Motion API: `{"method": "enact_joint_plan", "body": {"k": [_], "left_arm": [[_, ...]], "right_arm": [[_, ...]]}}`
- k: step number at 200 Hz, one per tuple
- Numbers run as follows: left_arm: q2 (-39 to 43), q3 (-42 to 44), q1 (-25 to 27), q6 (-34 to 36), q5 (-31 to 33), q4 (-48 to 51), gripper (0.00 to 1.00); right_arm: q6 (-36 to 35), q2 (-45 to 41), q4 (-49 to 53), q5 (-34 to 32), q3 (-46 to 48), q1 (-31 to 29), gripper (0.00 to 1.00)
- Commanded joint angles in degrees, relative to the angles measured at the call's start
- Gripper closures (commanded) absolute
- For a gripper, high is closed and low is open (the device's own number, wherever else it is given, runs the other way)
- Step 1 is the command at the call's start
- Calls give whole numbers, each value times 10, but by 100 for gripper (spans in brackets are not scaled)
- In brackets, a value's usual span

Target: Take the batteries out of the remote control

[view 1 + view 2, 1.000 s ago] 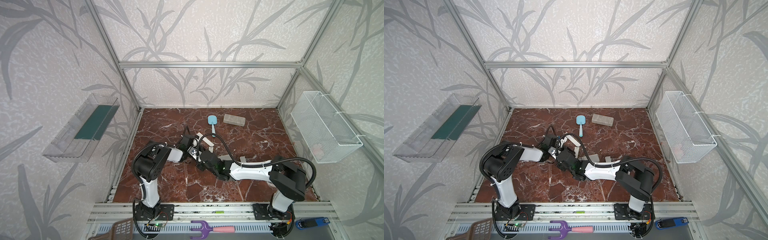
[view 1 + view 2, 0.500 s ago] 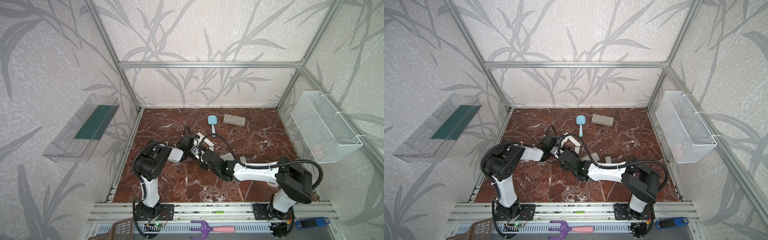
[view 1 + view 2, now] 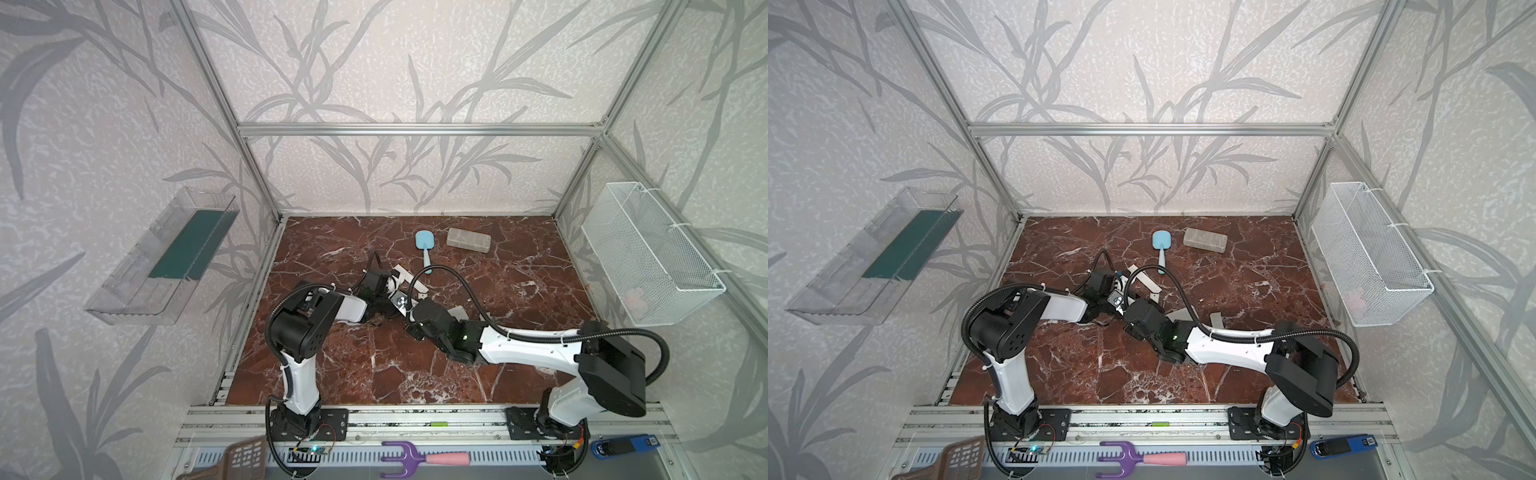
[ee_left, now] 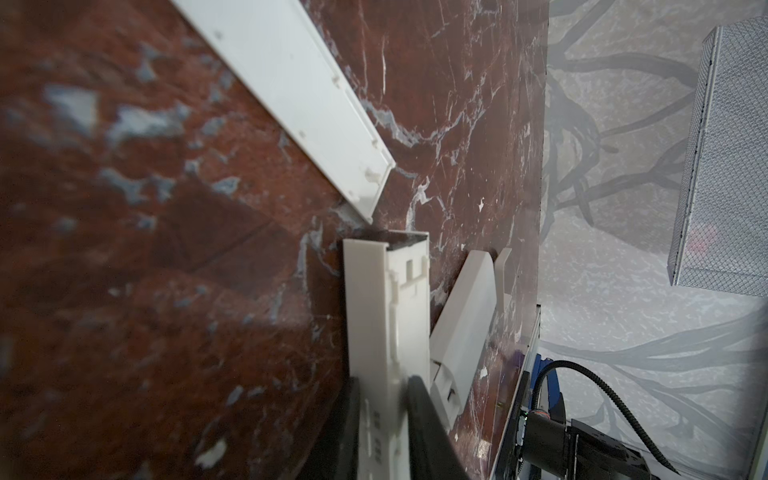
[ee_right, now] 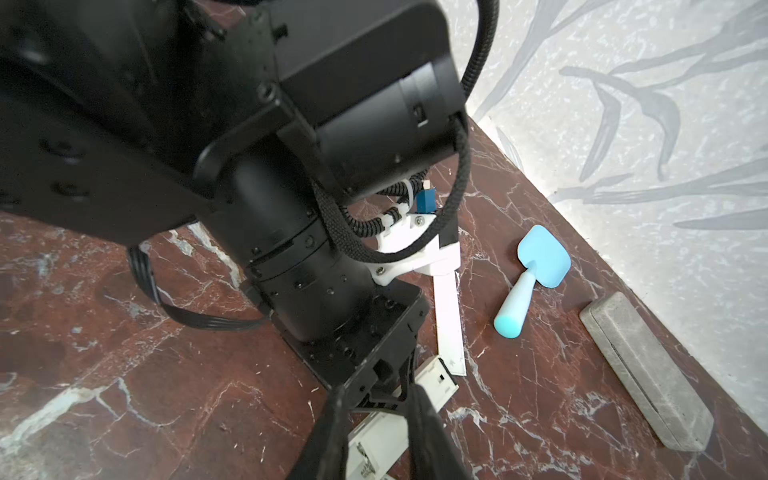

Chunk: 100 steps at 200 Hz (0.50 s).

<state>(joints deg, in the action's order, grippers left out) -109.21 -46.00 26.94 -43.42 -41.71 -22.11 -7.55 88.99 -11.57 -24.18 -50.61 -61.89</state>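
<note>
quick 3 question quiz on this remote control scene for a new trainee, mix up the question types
1. True or false: the light blue plastic spatula lies inside the white wire basket.
2. What is the left gripper shut on? A) the white plastic remote control body B) the purple garden fork C) the brown mesh scoop
3. Fill in: in both top views the clear plastic tray hangs on the ___ wall.
Key: 1 false, it lies on the red-brown marble table beside the grey oblong block. 2 A. 3 left.
</note>
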Motion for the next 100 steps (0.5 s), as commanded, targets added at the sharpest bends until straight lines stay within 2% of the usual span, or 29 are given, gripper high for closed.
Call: {"method": "enact_joint_plan", "body": {"k": [1,39,100], "left_arm": [[-52,34,8,18,80,153,79],[-53,32,8,20,77,154,79],[-61,35,8,21,76,150,79]], "right_arm": [[44,-9,-24,37,-2,15,100],[58,26,-47,77,-14,29,100],[68,71,-72,98,-28,57,100]]}}
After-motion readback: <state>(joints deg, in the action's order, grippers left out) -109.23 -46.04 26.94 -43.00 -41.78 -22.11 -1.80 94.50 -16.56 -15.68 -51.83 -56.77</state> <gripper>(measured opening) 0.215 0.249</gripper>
